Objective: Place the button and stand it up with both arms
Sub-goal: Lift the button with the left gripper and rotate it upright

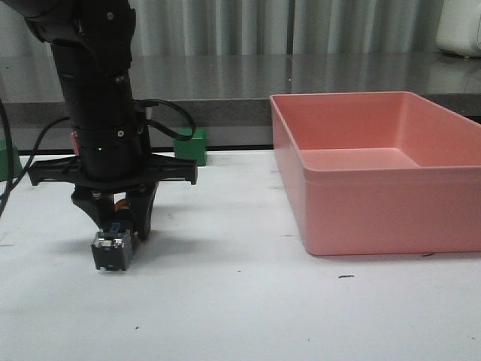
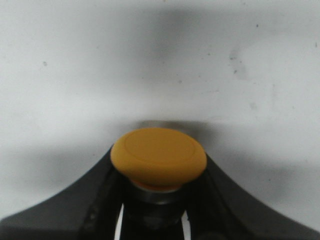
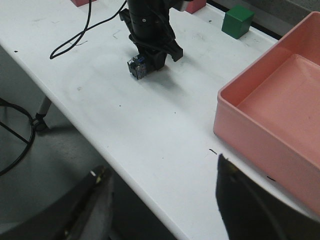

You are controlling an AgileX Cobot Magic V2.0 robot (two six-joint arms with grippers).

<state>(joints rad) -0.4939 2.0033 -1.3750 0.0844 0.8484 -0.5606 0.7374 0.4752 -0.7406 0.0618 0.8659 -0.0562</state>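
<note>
The button shows in the left wrist view as a yellow mushroom cap on a black collar, between the two black fingers. In the front view its black-and-clear base with blue bits points toward the camera, at or just above the white table. My left gripper is shut on it, upright over the left part of the table. It also shows in the right wrist view with the button under it. My right gripper is open and empty, high over the table's front edge.
A large pink bin stands on the right, also in the right wrist view. A green cube sits behind the left arm, another at the far left edge. The left arm's black cable loops over the table.
</note>
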